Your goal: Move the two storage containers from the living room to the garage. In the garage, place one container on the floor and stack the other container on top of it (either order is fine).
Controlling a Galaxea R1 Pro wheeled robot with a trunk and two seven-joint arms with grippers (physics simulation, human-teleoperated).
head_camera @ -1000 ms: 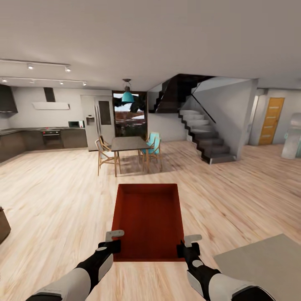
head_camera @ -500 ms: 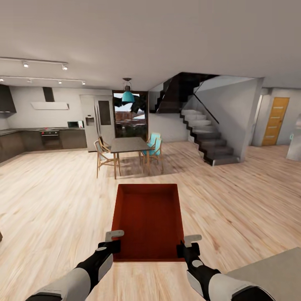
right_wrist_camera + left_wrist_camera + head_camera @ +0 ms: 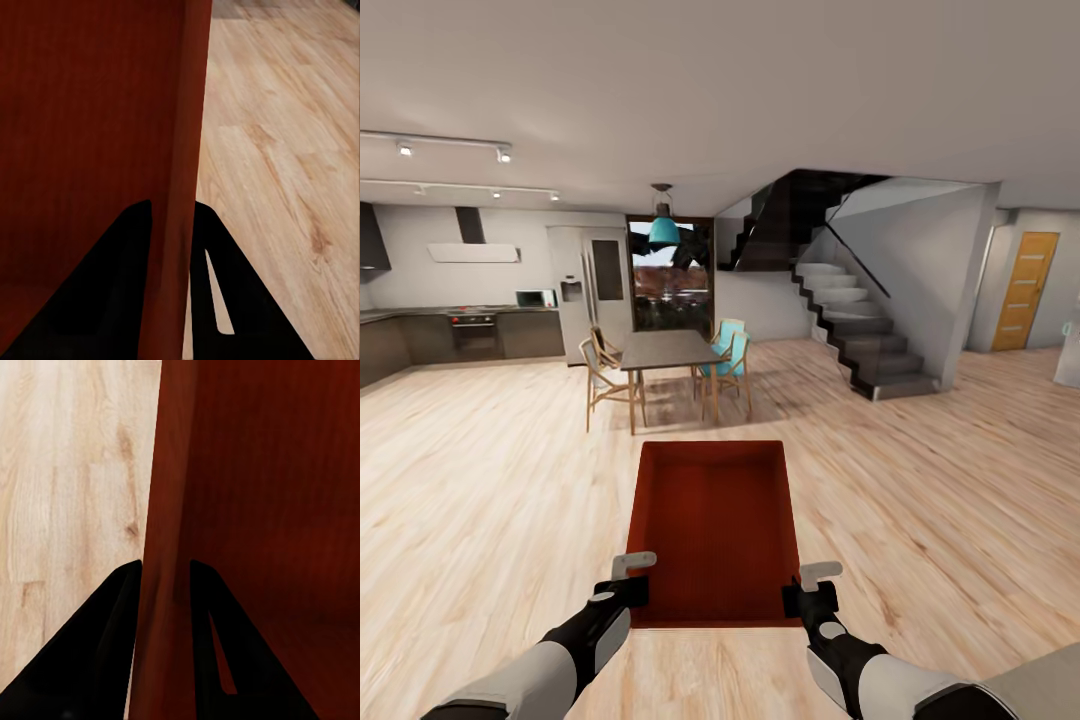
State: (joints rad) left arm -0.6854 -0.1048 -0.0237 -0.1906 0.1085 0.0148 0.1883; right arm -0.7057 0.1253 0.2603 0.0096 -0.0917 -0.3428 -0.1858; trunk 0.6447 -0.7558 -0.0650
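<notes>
One orange-red storage container (image 3: 712, 530) hangs level in front of me above the light wood-plank floor (image 3: 480, 480), open side up and empty. My left gripper (image 3: 630, 585) is shut on its left wall near the close corner; in the left wrist view the wall (image 3: 166, 547) runs between the two dark fingers (image 3: 112, 645). My right gripper (image 3: 807, 592) is shut on the right wall in the same way, and that wall (image 3: 184, 150) passes between its fingers (image 3: 225, 300). The second container is out of view.
Ahead stands a dark dining table (image 3: 665, 350) with wooden and turquoise chairs. A kitchen (image 3: 460, 320) lines the far left. A dark staircase (image 3: 860, 320) rises at the right, with an orange wooden door (image 3: 1025, 290) beyond it. A grey surface corner (image 3: 1045, 680) shows at bottom right.
The whole view has moved straight forward: the door and staircase slid right, the grey surface shrank toward the corner. The container and both grippers kept their place before me.
</notes>
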